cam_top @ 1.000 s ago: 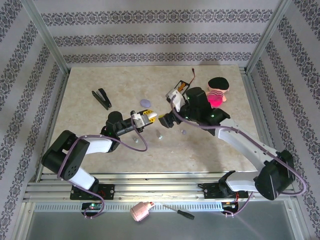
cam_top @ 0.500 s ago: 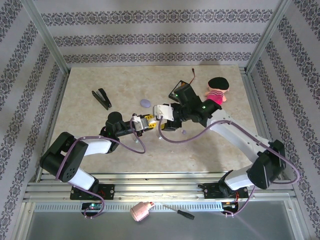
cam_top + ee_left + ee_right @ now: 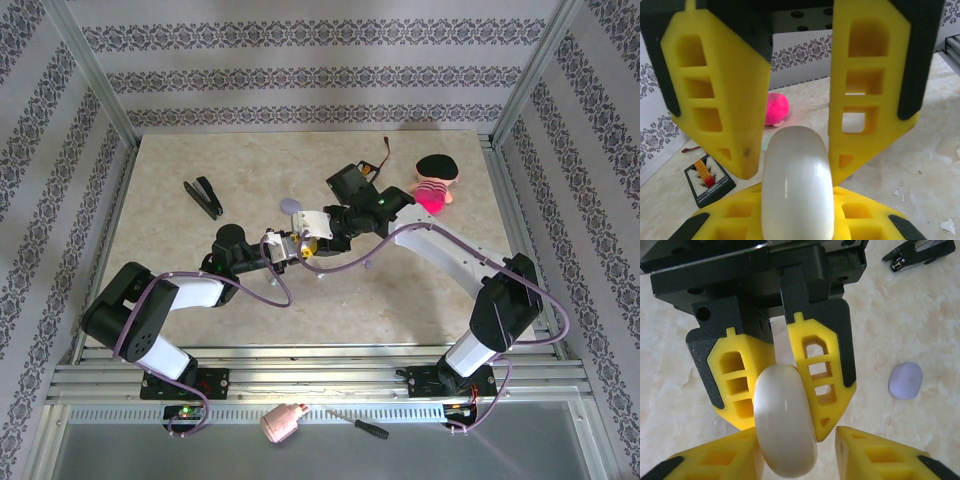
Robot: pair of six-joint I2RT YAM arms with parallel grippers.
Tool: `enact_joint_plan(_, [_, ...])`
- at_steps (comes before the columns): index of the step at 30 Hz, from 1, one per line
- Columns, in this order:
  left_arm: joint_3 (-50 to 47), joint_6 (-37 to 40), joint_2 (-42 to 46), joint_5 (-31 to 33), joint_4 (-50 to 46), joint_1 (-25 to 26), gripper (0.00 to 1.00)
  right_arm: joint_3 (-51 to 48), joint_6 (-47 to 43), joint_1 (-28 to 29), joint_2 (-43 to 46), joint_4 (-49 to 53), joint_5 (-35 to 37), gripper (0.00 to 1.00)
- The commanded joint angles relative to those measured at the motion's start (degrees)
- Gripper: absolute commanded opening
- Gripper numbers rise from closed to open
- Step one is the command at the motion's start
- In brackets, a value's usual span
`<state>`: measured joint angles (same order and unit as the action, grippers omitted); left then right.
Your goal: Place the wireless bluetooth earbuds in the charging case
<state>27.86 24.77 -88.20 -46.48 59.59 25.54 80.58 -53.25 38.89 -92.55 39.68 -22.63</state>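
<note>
While the left gripper (image 3: 785, 432) stayed out of it no longer than its clamp on the charging case (image 3: 797, 185) showed, the right gripper (image 3: 792, 177) met it head-on.
That case, a smooth, glossy, whitish flattened oval, sat pinched between the left fingers near the middle of the marble-patterned table (image 3: 200, 275). Its long axis ran along those fingers, and its rounded free end pointed straight at the right gripper. Both pairs of fingers were yellow plastic wedges with cut-out windows, backed in black. The right fingers stood on either side of the free end, close against it, but whether they pressed it could not be told. A matte lavender piece (image 3: 906, 381), also oval, lay flat on the table beside the grippers, touching neither.
</note>
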Motion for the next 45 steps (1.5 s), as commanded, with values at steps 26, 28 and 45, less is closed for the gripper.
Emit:
enact_joint_plan(26, [-11.24, -11.98, -5.75, 21.25, 22.15, -0.12, 0.93, -6.57, 55.61, -8.26, -5.83, -35.02, 8.62, 0.25])
enact_joint_plan(28, [-11.57, -12.45, -5.54, 22.47, 22.15, -0.23, 0.95, -5.05, 64.05, -8.64, -9.75, -36.76, 10.13, 0.25])
enact_joint_plan(45, [-12.39, -14.21, -6.12, 24.9, 21.93, -0.75, 0.99, 4.25, 86.48, -13.09, -32.92, -43.11, 3.39, 0.31])
